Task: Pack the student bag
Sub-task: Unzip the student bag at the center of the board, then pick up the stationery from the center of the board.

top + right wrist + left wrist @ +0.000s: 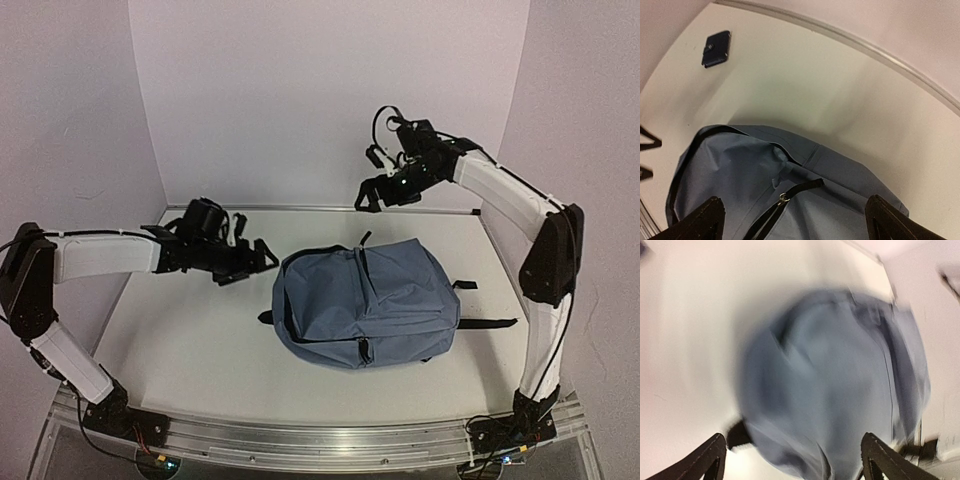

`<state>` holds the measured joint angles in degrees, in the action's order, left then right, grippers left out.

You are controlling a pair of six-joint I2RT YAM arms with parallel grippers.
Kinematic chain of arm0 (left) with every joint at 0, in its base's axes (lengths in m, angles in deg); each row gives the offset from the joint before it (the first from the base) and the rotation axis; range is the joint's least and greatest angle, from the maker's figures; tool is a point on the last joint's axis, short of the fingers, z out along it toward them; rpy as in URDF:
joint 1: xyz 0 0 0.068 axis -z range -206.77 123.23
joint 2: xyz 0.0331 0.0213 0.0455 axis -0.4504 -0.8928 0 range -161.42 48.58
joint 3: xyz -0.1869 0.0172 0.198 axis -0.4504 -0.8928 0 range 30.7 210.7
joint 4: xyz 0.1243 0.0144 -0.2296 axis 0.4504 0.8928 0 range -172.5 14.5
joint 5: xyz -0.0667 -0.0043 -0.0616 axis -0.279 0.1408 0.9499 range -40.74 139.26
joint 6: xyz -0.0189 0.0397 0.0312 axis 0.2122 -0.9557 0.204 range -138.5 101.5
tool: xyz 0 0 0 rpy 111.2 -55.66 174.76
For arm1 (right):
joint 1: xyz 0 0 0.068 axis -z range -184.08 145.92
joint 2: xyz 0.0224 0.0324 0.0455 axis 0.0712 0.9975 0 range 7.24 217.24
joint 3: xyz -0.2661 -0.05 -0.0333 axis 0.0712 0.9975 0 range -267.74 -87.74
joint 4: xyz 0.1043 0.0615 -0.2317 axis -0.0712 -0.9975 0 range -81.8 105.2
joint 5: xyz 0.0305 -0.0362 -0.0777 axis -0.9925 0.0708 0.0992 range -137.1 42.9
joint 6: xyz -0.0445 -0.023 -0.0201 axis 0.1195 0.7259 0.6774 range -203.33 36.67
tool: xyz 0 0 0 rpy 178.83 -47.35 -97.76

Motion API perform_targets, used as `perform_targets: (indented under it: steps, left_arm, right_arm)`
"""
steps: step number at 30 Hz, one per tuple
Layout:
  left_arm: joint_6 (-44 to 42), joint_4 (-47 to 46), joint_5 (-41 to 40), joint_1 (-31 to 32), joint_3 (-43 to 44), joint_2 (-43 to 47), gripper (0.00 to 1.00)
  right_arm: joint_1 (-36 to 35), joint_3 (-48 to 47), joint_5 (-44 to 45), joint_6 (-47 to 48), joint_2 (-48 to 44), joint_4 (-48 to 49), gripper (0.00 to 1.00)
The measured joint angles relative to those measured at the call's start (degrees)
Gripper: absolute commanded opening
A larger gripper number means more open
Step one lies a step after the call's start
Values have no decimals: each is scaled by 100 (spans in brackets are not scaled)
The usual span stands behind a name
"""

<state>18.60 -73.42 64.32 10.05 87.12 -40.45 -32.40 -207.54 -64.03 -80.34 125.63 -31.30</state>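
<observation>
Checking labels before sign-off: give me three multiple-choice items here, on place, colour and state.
1. Where is the student bag? A flat on the table; B on the floor; C on a shelf.
2. Its fabric? A red; B slate-blue; C green.
3. The left claw and right claw? A both open, empty; B both shut on the bag; C one shut on a book.
Key: 1A, it lies on the white table; 2B, blue fabric with black straps; 3A, both gape wide, clear of the bag.
</observation>
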Motion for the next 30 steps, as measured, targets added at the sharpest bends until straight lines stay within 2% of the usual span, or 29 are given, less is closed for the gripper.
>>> perform_targets:
  steps: [4,9,16,23,30]
  left_arm:
    - [8,153,-224,-1278,404,65,98]
    - [69,161,-325,-2189,620,-173,94]
    - [379,-249,51,-2853,735,-1254,78]
    - [774,-1320,863,-3526,771,-2207,58]
    - [1062,-2149,1469,-3669,1353,-3189,44]
  right_arm:
    - [0,390,-6,-42,-855,93,98]
    - [5,1184,2,-212,-1762,242,98]
    - [5,2436,68,-145,-2469,313,98]
    - [5,3293,93,40,-3211,313,98]
    - [5,3646,-165,77,-3679,326,98]
